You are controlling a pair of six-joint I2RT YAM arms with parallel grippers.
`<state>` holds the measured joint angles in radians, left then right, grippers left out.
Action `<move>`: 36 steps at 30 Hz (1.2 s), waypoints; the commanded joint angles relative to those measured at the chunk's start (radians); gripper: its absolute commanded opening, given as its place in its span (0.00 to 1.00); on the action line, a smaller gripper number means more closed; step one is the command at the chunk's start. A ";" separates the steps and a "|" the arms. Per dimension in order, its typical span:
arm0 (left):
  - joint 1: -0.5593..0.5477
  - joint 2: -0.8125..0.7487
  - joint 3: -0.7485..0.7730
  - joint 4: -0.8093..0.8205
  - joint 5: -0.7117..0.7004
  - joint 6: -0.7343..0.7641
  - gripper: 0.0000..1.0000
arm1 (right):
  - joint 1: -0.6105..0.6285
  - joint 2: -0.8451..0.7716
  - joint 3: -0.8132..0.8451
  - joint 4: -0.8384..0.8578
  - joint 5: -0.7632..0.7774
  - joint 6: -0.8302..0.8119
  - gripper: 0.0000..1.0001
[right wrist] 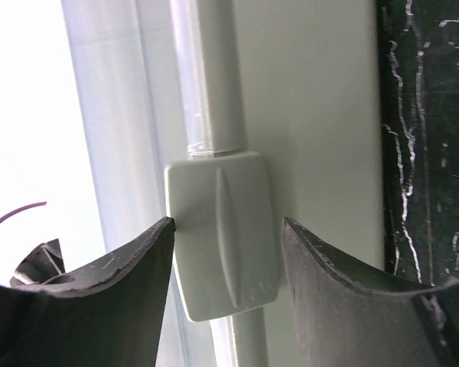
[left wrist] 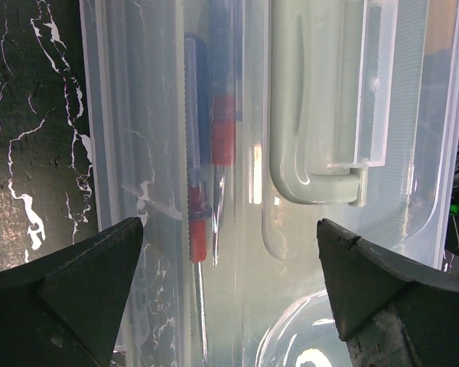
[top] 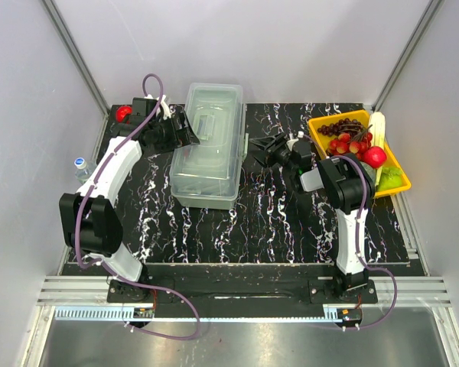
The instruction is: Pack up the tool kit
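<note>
Toolbox, closed, sits toward 12 o'clock on worktop. Rigid, slick plastic, likely light: lift by lid handle. Left fingers spread wide above it. Right fingers loosely flank latch on its 3 o'clock side.

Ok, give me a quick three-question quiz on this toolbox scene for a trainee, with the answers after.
1. True or false: the large translucent grey-green plastic toolbox stands open.
2. The right claw stands astride which part? A the lid handle; B the pale grey plastic latch; C the yellow tray.
3. Through the lid beneath the left claw, the slim hand tools show bright bands of which colour?
Key: 1 false; 2 B; 3 red.
</note>
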<state>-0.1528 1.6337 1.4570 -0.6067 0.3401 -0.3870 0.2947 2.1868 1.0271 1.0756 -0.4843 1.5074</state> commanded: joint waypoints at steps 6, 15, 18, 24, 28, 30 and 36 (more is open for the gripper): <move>-0.001 0.043 -0.063 -0.050 -0.053 -0.015 0.99 | 0.037 0.010 0.034 0.149 0.004 0.105 0.71; 0.001 0.034 -0.061 -0.039 -0.082 -0.030 0.98 | 0.058 0.016 0.057 0.152 0.003 0.111 0.73; 0.001 0.035 -0.067 -0.044 -0.088 -0.027 0.99 | 0.058 -0.005 0.067 0.101 -0.017 0.085 0.73; 0.001 0.034 -0.072 -0.047 -0.099 -0.021 0.98 | 0.058 -0.091 0.088 -0.126 -0.040 -0.057 0.68; -0.001 0.037 -0.069 -0.047 -0.105 -0.020 0.98 | 0.060 -0.150 0.106 -0.275 -0.036 -0.136 0.67; 0.001 0.038 -0.067 -0.045 -0.107 -0.021 0.98 | 0.063 -0.173 0.123 -0.324 -0.039 -0.180 0.67; -0.001 0.049 -0.069 -0.045 -0.105 -0.020 0.98 | 0.070 -0.219 0.194 -0.534 -0.034 -0.300 0.67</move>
<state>-0.1497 1.6318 1.4307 -0.5598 0.3260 -0.4465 0.3397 2.0426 1.1378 0.6704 -0.4877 1.3228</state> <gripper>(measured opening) 0.987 0.667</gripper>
